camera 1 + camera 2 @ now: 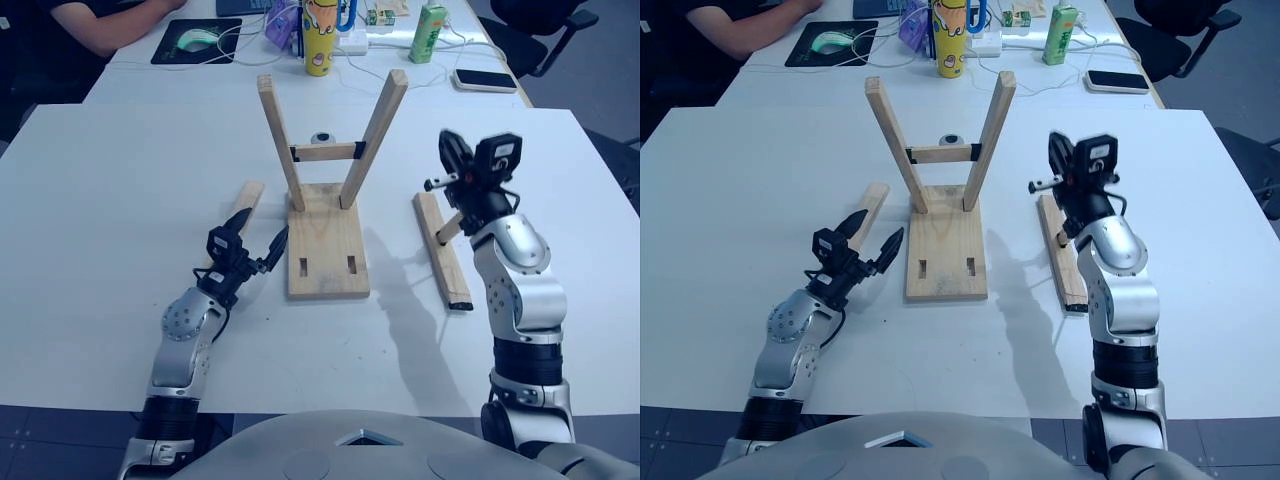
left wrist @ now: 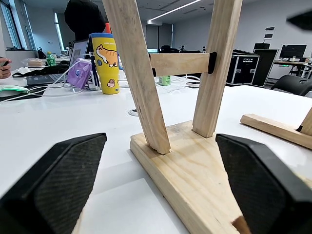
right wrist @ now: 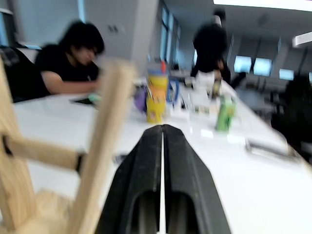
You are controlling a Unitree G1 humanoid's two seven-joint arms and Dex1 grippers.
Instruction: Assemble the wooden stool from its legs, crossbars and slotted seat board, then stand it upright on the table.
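Pale wooden slotted seat board lies flat on the white table. We find two wooden legs seated in its far slots, joined by a crossbar. The left gripper is spread wide and empty beside the board. The right gripper is pressed closed on nothing. We cannot tell what the yellow cup contains.

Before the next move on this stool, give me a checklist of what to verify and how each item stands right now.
1. Left tool open: ok.
2. Right tool open: not ok, shut on nothing.
3. Two legs standing in board, crossbar between them: ok.
4. Near slots free: ok.
5. Left piece and right piece lying beside board: ok.
6. Standing legs pressed fully home: cannot tell.
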